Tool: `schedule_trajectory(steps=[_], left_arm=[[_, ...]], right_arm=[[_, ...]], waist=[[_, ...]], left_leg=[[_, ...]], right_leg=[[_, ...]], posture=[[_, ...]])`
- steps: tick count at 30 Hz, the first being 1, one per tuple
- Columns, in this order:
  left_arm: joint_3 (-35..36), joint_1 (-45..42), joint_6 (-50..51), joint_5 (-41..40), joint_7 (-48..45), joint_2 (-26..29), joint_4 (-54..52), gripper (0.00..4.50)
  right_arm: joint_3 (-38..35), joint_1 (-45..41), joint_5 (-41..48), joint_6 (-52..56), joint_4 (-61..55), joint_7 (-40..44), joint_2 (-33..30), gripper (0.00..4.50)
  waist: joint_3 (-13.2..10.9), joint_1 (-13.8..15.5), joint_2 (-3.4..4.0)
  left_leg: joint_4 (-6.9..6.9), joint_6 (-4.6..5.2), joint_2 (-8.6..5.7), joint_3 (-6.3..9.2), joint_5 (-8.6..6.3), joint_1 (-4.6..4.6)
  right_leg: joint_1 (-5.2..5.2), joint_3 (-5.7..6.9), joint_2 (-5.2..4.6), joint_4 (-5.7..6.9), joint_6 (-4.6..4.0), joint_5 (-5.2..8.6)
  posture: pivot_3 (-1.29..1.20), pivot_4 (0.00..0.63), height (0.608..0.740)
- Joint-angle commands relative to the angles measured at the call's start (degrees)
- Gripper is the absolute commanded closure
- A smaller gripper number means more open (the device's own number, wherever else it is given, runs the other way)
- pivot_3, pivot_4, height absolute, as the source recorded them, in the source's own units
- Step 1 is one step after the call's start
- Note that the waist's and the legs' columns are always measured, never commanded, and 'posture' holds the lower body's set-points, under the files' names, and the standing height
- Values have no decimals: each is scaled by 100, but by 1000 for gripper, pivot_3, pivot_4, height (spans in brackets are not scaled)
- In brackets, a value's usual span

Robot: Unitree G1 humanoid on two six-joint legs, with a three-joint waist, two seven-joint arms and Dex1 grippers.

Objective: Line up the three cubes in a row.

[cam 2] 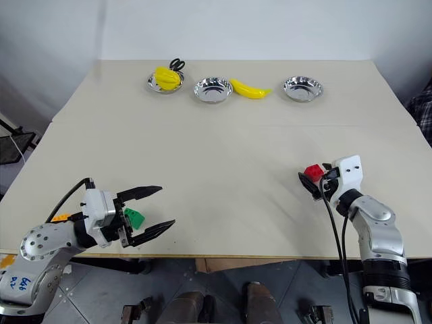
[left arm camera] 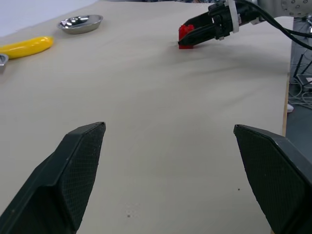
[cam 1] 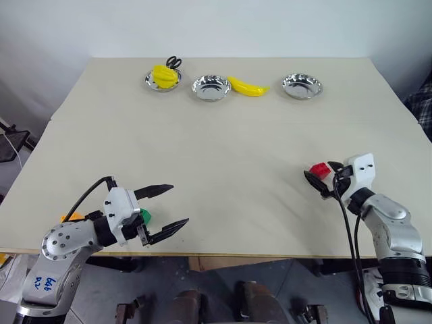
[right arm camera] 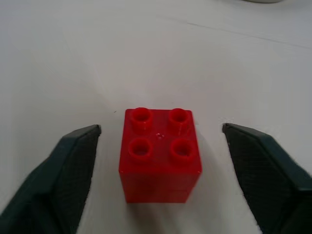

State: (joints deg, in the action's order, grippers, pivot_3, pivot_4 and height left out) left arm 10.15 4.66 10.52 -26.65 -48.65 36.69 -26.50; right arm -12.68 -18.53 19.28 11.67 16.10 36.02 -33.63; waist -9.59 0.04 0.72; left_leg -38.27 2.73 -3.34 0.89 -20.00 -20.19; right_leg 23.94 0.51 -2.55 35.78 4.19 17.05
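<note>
One red cube (right arm camera: pixel 160 153) between parted right gripper (right arm camera: pixel 161 161) fingers, ungrasped; one green cube (cam 2: pixel 135 217) beside spread left gripper (cam 2: pixel 154 210); one orange cube (cam 1: pixel 72 217) behind.

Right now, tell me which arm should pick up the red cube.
The right. The right gripper already has the red cube between its open fingers, not yet touching it. The left gripper hangs open across the table, by the green cube.

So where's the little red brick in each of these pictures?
Left eye view: red brick at the table's right, by the right gripper.
Right eye view: same spot.
Left wrist view: far across the table.
Right wrist view: between the fingers, untouched.
Shared landmark: the right gripper beside it.
</note>
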Motion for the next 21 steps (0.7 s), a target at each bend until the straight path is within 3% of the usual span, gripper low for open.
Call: schedule_trajectory(steps=[1, 5, 10, 12, 15, 21], left_arm=[[9, -35, -177, 33, 20, -32, -116, 0], [7, -51, -324, -30, -98, -36, -76, 0], [46, -152, -434, -200, -377, 6, 66, 0], [44, -150, -531, -177, -647, 122, 252, 0], [38, -208, -568, -166, -816, 189, 438, 0], [-8, -217, -433, -195, -769, 163, 374, 0]], right_arm=[[-74, -109, 19, -91, -41, 122, -37, 1573], [-70, -166, 40, -223, 94, 409, -92, 2956], [121, -339, 618, -91, 156, 2439, -498, 2981], [507, -708, 658, -372, 455, 4017, -856, 2981], [1064, -1206, 259, -1306, 1154, 5289, -1030, 2981], [2485, -2480, 199, -2578, 2771, 5648, -878, 2981]], waist=[[0, -3, 0], [0, -5, 0], [0, -5, 0], [-1, -19, 1], [-3, -43, 1], [-7, -37, -7]], left_leg=[[0, 0, 0, 0, 0, 0], [0, 0, 0, 0, 0, 0], [-1, 0, 0, 0, 0, 0], [-2, 1, 0, -1, 0, 0], [-4, 1, 1, -5, 0, 5], [-3, -1, 2, -1, 1, 5]], right_leg=[[0, 0, 0, 0, 0, 0], [0, 0, 0, 0, 0, 0], [0, 0, 0, -1, 0, 0], [-1, 0, 0, -3, 0, 0], [-2, -1, 1, -2, 0, 0], [-3, 2, 0, -3, 0, 0]], posture=[[0, 150, 740], [0, 150, 740], [0, 150, 740], [0, 150, 740], [0, 150, 740], [0, 150, 740]])
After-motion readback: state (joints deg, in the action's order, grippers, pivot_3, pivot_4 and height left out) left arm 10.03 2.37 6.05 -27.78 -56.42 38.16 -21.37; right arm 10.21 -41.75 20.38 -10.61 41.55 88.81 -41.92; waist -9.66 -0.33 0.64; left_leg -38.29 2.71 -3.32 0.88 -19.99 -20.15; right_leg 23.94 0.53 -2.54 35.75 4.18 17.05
